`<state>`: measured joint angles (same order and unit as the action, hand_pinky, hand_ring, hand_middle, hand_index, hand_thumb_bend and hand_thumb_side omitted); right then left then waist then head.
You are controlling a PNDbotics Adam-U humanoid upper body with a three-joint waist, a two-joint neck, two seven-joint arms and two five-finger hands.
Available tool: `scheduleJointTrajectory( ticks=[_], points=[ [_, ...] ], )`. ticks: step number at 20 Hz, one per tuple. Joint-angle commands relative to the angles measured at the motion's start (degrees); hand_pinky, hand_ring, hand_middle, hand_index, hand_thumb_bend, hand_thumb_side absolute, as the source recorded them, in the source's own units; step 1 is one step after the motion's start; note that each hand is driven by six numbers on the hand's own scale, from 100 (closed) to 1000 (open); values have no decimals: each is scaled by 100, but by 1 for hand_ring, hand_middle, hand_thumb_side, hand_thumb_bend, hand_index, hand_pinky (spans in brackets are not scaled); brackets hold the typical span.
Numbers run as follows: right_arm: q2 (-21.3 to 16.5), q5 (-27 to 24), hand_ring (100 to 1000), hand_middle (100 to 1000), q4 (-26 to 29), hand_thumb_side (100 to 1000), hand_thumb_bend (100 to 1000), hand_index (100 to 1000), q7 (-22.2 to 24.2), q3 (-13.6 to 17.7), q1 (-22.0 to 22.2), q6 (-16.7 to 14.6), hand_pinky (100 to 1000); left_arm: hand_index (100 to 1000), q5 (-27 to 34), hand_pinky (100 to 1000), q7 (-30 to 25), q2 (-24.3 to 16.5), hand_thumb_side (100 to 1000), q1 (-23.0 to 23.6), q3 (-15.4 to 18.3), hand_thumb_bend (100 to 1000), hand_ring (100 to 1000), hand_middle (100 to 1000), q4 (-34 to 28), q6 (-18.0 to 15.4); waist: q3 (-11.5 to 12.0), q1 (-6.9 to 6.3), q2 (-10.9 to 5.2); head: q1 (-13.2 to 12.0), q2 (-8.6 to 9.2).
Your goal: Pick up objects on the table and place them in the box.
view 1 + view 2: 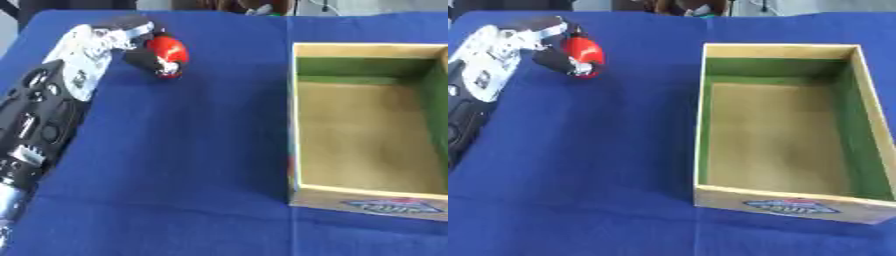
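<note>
The left hand (131, 37) has its fingers curled around a red object (166, 52) at the far left of the bench (192, 150). The box (785, 125) stands open on the right.

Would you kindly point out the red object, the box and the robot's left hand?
red object (168, 50), left eye view, its glossy red side.
box (780, 51), right eye view, far wall's rim.
left hand (131, 26), left eye view, fingers curled round the object.
</note>
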<state>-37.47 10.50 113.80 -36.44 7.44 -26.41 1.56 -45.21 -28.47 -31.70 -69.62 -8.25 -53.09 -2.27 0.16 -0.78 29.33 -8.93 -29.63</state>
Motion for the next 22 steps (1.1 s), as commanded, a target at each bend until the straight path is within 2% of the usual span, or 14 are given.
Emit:
scheduleJointTrajectory(
  ticks=[1,15,22],
  points=[
    [-89,-41,740,767,79,912,100,760,-37,79,-24,0,769,741,85,184,21,-127,431,-151,-18,100,491,478,-240,49,23,-3,-221,27,-14],
    [-99,-55,741,767,79,911,100,762,-25,67,22,-27,772,675,143,182,-158,-170,421,-177,-284,100,479,476,-1158,135,78,-36,-484,55,-171],
    [-99,-69,742,767,79,909,100,764,11,36,-18,-45,773,664,173,179,-336,222,432,-249,-675,100,474,473,-2119,228,93,-53,-651,59,-285]
  ],
)
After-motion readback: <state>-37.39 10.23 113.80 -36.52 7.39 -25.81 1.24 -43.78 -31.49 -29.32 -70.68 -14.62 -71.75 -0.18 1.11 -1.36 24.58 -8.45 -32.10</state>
